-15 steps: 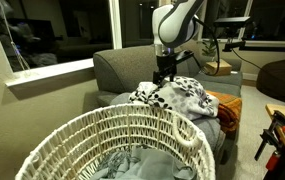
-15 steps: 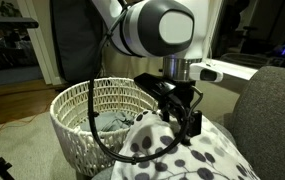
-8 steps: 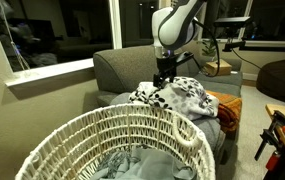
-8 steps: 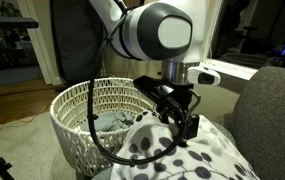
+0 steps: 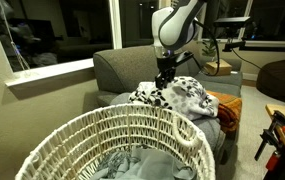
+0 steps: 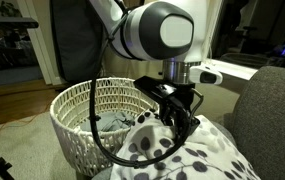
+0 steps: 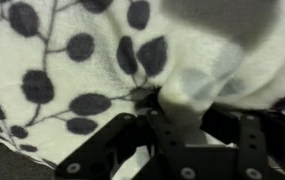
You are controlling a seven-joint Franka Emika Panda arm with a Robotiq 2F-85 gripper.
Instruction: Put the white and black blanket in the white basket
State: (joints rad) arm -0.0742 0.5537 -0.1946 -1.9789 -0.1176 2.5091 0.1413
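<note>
The white and black blanket (image 5: 182, 98) lies heaped on the sofa seat, and it fills the wrist view (image 7: 62, 70) with its dark leaf blotches. My gripper (image 5: 164, 82) points straight down into the top of the heap. In the wrist view the gripper (image 7: 182, 100) has a raised white fold pinched between its two black fingers. An exterior view shows the gripper (image 6: 172, 122) buried in the blanket (image 6: 187, 150) just beside the white basket (image 6: 77, 130). The basket (image 5: 132, 122) stands on the floor in front of the sofa, close to the camera.
The grey sofa (image 5: 122, 65) backs the blanket heap. An orange striped blanket (image 5: 228, 106) lies on the seat beyond it. Plain grey cloth (image 5: 142, 165) sits inside the basket. A window and wall (image 5: 22, 60) run along the side.
The jaws have closed in from wide open onto a fold of the blanket. The arm itself has barely shifted.
</note>
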